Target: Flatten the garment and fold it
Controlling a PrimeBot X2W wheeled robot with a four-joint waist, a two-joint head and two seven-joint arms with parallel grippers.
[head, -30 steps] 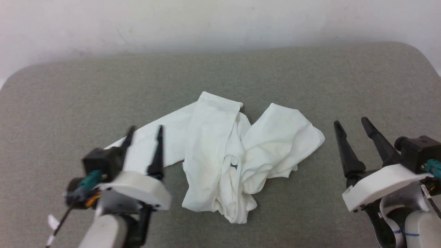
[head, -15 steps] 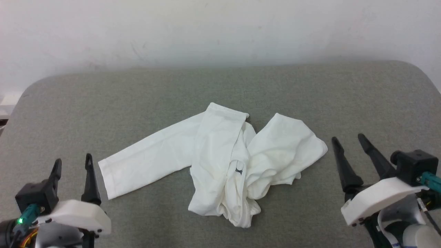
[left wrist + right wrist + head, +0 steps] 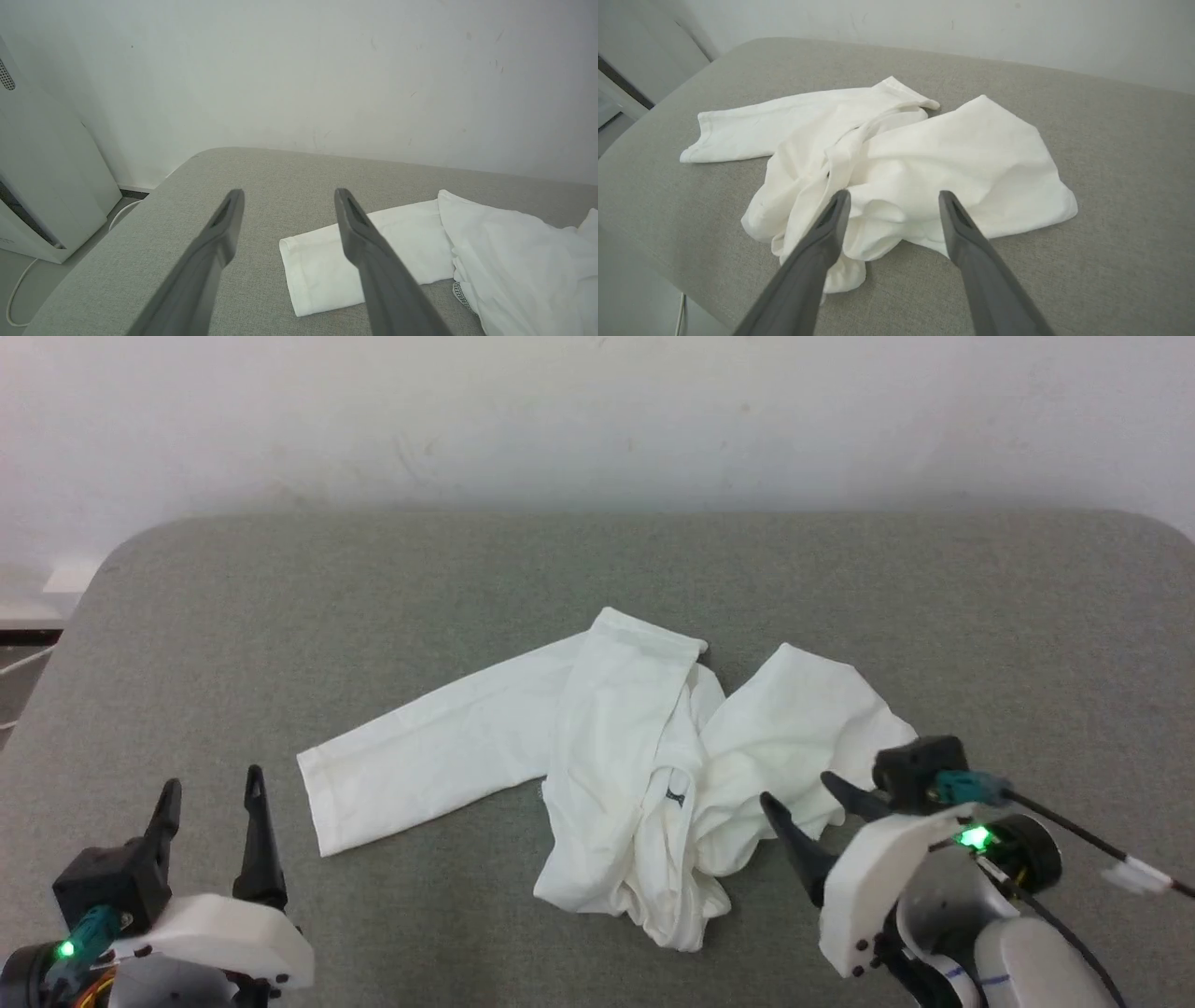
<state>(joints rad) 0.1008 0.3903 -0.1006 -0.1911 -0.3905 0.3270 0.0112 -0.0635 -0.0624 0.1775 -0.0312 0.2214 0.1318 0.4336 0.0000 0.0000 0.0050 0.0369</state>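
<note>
One garment [image 3: 644, 775] lies crumpled mid-frame on grey table [image 3: 280, 597]. Only one sleeve lies flat so far. Right gripper [image 3: 795, 789], open and empty, sits at its lower-right edge. Left gripper [image 3: 212, 780], open and empty, lower left. Next: likely pinch an edge and spread.

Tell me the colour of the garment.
The garment is plain white; the right wrist view shows it best.

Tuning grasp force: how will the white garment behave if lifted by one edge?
Likely floppy: the garment lies crumpled in soft folds, so it should sag. Probably light; fabric looks thin. May drag on the grey surface.
</note>
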